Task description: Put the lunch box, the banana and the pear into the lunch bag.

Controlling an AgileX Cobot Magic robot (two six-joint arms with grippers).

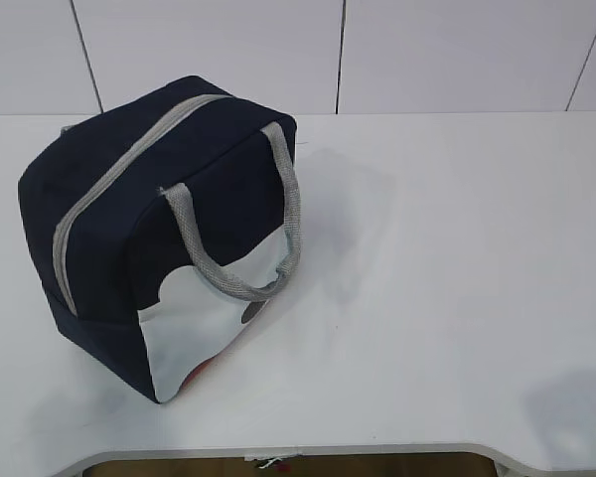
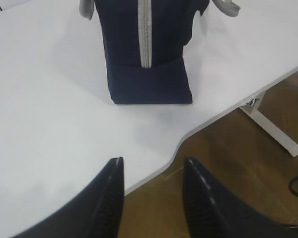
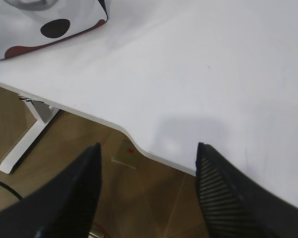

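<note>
The lunch bag (image 1: 169, 238) stands zipped on the white table's (image 1: 457, 278) left; right half bare. Left gripper (image 2: 153, 171) and right gripper (image 3: 148, 153) hang parted, empty, over the front edge

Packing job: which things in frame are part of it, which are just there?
Part of the job:
- lunch bag, zipper shut
- left gripper, open, empty
- right gripper, open, empty
- lunch box, banana, pear: not visible in any view

Just there:
- white table
- table leg
- wood floor
</note>
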